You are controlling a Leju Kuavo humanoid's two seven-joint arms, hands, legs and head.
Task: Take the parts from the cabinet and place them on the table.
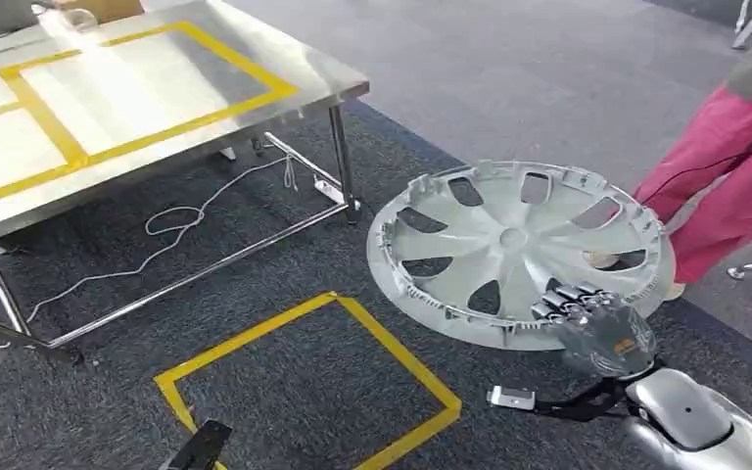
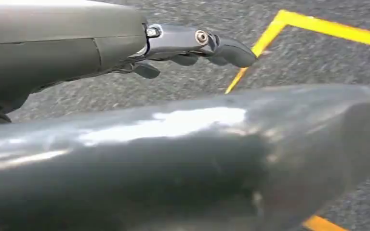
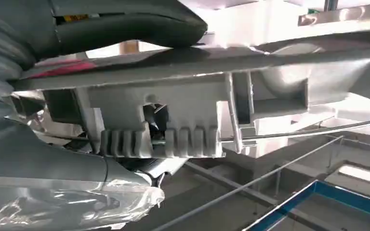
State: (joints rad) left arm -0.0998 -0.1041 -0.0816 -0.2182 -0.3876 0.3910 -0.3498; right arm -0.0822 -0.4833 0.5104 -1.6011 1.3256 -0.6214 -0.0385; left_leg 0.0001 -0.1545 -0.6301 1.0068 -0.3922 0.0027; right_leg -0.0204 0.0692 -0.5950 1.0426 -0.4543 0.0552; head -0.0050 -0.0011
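The robot's right hand (image 1: 587, 315) grips the near rim of a large silver-grey plastic wheel cover with spoke-shaped cut-outs (image 1: 514, 245), fingers curled over the top edge while the thumb (image 3: 125, 21) clamps the opposite face, as the right wrist view shows. The cover hangs in the air, roughly flat with its ribbed inner side up, over the dark grey carpeted floor (image 1: 548, 78) and well apart from the stainless steel table marked with yellow tape rectangles (image 1: 137, 108), which stands ahead to the left. Because the hold sits on one edge only, most of the disc juts out unsupported; a quick swing toward the table could probably lever it out of the fingers or let it droop and slip. A person in pink trousers (image 1: 725, 186) stands just beyond the cover's far rim, so a wide sweep might brush them. The table's corner and its leg lie on the likely path, and a low carry could clip them. The left hand (image 2: 192, 45) hangs over the carpet near a yellow tape square (image 1: 304, 382), fingers loosely apart and holding nothing, so it offers no second support.
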